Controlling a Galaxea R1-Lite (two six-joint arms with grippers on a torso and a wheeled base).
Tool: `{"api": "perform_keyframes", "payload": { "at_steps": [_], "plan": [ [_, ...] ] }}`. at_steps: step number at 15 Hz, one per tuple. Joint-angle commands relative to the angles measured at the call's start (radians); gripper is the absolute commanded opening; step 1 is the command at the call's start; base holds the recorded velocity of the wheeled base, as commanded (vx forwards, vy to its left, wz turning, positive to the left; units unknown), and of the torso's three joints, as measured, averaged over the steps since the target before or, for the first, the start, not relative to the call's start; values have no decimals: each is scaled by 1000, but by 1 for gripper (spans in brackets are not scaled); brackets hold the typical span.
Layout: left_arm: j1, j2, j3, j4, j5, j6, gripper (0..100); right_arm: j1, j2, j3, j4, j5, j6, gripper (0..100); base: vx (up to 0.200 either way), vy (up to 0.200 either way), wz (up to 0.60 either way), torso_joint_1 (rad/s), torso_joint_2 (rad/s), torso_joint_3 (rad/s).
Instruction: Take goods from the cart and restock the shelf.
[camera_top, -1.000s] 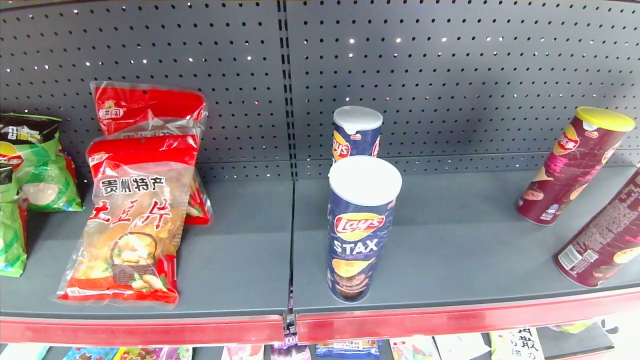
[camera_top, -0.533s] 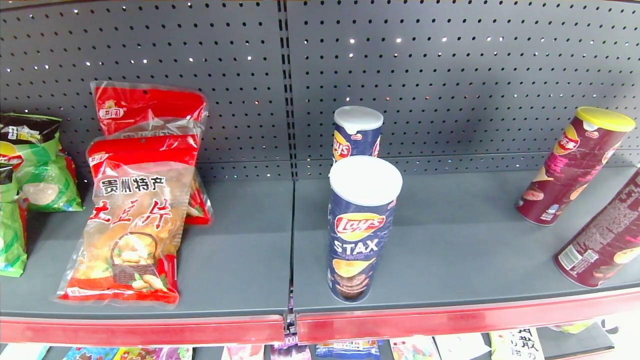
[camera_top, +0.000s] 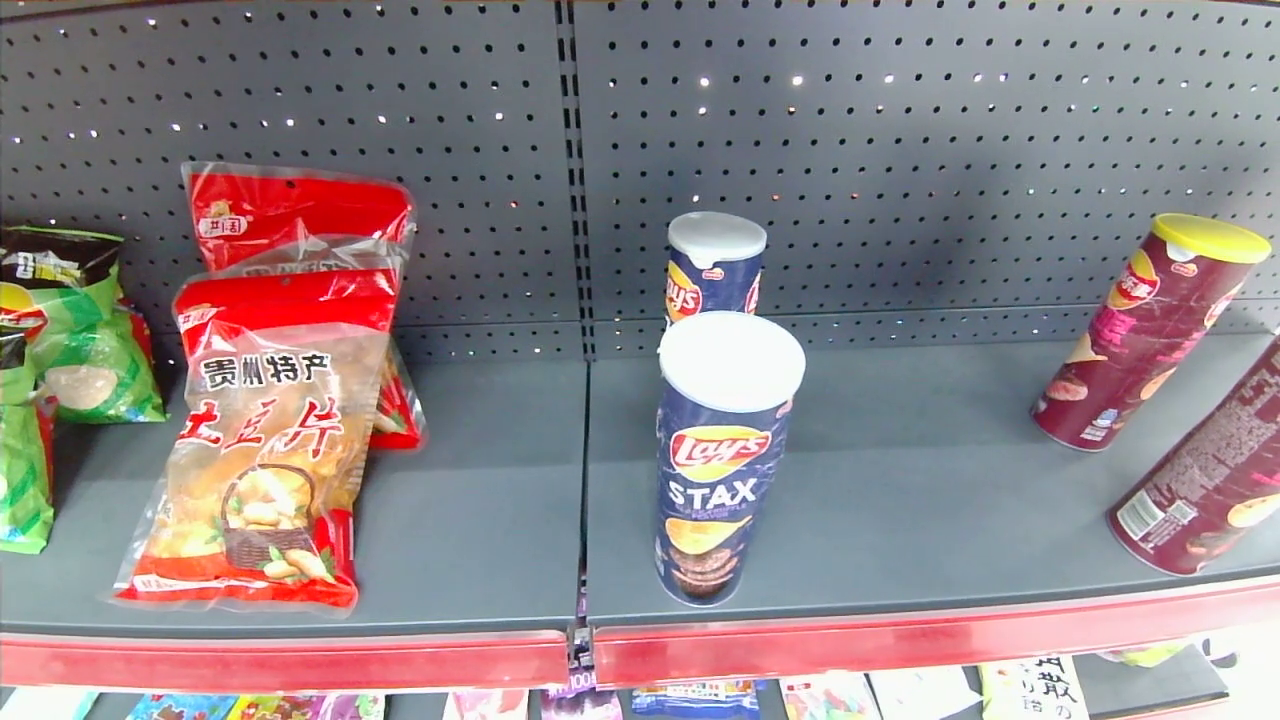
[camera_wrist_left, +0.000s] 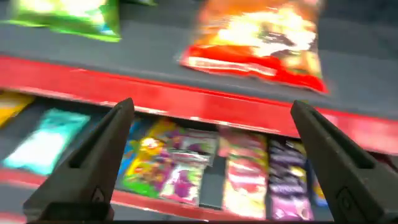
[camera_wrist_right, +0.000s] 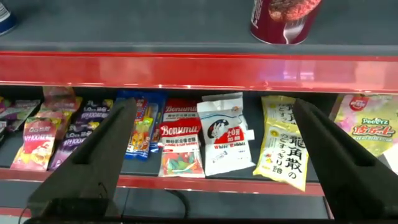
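Note:
The grey shelf (camera_top: 900, 500) with a red front lip carries two upright blue chip cans, one at the front (camera_top: 722, 460) and one behind it (camera_top: 712, 265). Two red bags of potato slices (camera_top: 270, 440) lean at the left, and green bags (camera_top: 60, 340) sit at the far left. Two maroon chip cans (camera_top: 1145, 335) stand at the right. My left gripper (camera_wrist_left: 211, 158) is open and holds nothing; it faces the shelf's red lip (camera_wrist_left: 186, 102) below the red bag (camera_wrist_left: 258, 37). Also open and holding nothing, my right gripper (camera_wrist_right: 211, 155) sits below a maroon can (camera_wrist_right: 283, 18).
A lower shelf holds rows of small snack and candy packets (camera_wrist_right: 227, 134), also seen between the left fingers (camera_wrist_left: 180, 168). A dark perforated back panel (camera_top: 900, 150) closes the shelf behind. Bare shelf surface lies between the blue cans and the maroon cans.

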Motion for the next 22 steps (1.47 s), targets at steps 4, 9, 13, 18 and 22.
{"api": "perform_keyframes", "payload": {
  "at_steps": [4,9,13,18,22],
  "plan": [
    [0,2,8,-11,-207,39,100,0,4,0,1,0,-1,100,0,0,0,0,0,0],
    [0,2,71,-96,-189,106,100,0,4,0,1,0,-1,100,0,0,0,0,0,0],
    [0,2,72,-96,-187,111,100,0,4,0,1,0,1,100,0,0,0,0,0,0],
    [0,2,72,-96,-187,114,100,0,4,0,1,0,-1,100,-40,0,0,0,0,0],
    [0,2,72,-96,-189,114,100,0,4,0,1,0,-1,100,-150,0,0,9,3,-4]
  ]
}}
